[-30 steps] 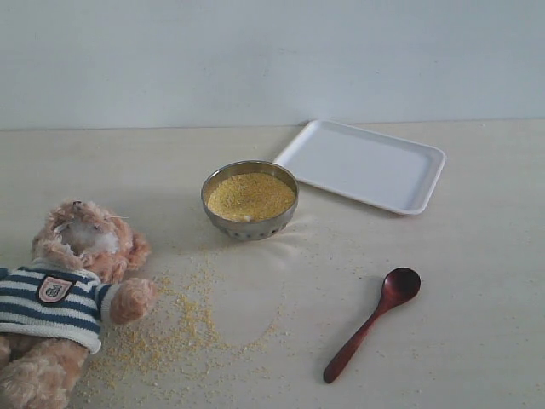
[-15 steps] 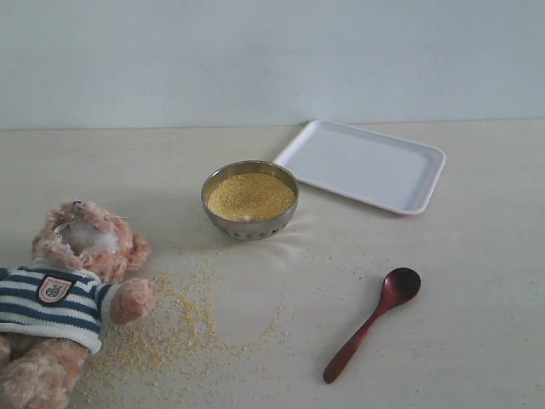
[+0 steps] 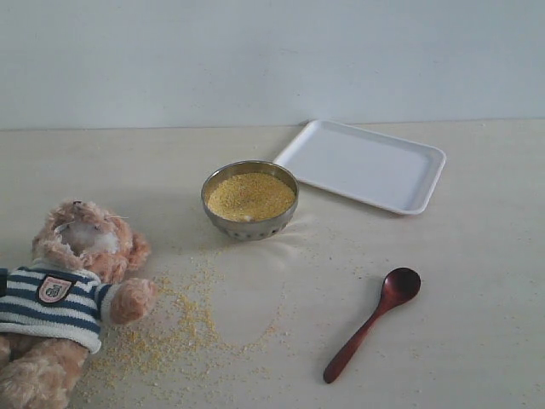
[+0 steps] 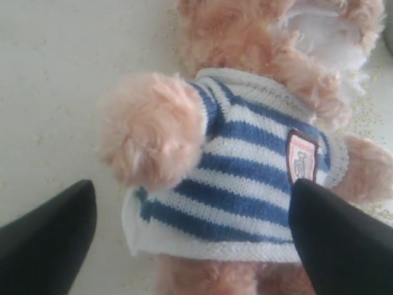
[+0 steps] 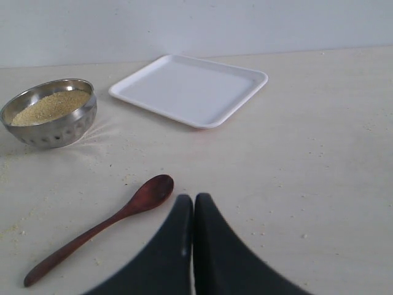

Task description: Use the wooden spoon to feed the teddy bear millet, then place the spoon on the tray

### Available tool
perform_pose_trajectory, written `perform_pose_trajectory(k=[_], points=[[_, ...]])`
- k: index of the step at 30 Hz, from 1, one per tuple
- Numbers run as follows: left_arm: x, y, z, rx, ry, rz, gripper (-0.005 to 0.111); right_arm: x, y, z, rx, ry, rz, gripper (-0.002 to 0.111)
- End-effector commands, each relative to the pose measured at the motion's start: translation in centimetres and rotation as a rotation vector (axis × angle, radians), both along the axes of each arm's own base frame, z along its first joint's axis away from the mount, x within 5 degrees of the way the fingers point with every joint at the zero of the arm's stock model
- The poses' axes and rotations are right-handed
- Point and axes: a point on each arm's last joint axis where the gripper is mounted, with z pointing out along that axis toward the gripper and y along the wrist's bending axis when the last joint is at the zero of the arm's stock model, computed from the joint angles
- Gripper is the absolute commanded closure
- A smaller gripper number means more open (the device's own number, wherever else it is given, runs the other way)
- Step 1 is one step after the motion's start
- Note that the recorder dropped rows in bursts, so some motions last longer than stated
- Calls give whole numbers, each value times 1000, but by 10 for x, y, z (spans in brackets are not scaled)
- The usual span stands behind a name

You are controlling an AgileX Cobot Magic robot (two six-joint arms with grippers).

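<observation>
Pale tabletop is spread under everything. At its near left the teddy bear is laid on its back, loose millet scattered just beside it; more is heaped in the steel bowl at the middle, the tray to its far right. The wooden spoon is seen flat at the near right, untouched. It is judged light, stiff and smooth, best pinched at mid-handle, though so slim a shaft may slip. Neither arm is shown in the exterior view, but for the left gripper's tip at the far left. Only by the wrist views are they clearly given: the left gripper, jaws spread wide over the bear's sweater, empty; the right gripper, tips pressed together on nothing, near the spoon.
</observation>
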Motion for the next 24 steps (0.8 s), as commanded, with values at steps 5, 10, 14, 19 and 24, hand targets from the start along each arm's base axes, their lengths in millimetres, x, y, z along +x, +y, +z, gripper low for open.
perform_pose_trajectory(k=[5, 10, 14, 19, 24], points=[[12, -3, -17, -120, 10, -6, 27, 0, 0, -2, -3, 10, 4, 108], [16, 0, -32, -133, 69, 16, 27, 0, 0, -2, -3, 10, 4, 108], [21, 2, -43, -141, 96, 34, 27, 0, 0, -2, -3, 10, 4, 108], [25, 1, -53, -185, 100, 15, 27, 0, 0, -2, -3, 10, 4, 108], [27, 2, -64, -202, 136, 43, 35, 0, 0, -2, -3, 10, 4, 108]])
